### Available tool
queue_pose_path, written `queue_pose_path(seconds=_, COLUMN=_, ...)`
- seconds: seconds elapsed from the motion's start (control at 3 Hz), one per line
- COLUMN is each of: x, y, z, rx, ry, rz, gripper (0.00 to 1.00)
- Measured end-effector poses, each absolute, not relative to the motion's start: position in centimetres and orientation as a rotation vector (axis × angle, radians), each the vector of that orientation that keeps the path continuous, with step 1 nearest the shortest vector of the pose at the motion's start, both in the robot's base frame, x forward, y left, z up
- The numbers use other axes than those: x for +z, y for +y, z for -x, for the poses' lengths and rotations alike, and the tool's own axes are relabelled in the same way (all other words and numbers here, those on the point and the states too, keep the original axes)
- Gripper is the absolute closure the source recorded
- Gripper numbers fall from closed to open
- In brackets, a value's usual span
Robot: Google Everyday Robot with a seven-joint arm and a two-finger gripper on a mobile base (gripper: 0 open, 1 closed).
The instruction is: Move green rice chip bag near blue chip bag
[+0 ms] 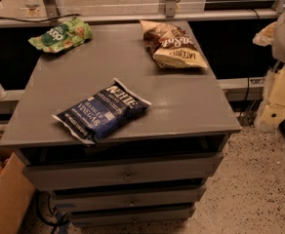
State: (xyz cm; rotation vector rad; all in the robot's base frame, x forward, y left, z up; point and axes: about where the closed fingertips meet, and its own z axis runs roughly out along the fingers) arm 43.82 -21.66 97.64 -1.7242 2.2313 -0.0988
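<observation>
Currently, gripper partly in view, box point(6, 201) cropped

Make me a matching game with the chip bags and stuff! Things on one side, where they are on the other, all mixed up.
Things:
1. green rice chip bag
2. blue chip bag
3. brown-and-cream bag
4. cardboard box

Places:
A. front of the grey cabinet top, near its edge
B. on the floor, left of the cabinet
C. back left corner of the top
D. back right of the top

Pairs: 1-C, 2-A, 3-D, 4-B.

The gripper is partly in view.
</observation>
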Motion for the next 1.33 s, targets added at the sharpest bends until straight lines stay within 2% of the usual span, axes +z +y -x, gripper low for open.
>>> queue_pose_path(seconds=0.33, x=97.7, y=-21.6, z=-43.8, rx=-0.1, ry=2.229, rz=1.722, gripper=0.0)
queue_pose_path(seconds=0.67, x=97.3, y=-20.1, z=-46.2, rx=-0.066, ry=2.185, rz=1.678, gripper=0.0)
queue_pose_path(seconds=1.33, x=97.3, y=-13.3, z=-55.2, rx=0.08, ry=2.041, rz=1.514, gripper=0.0)
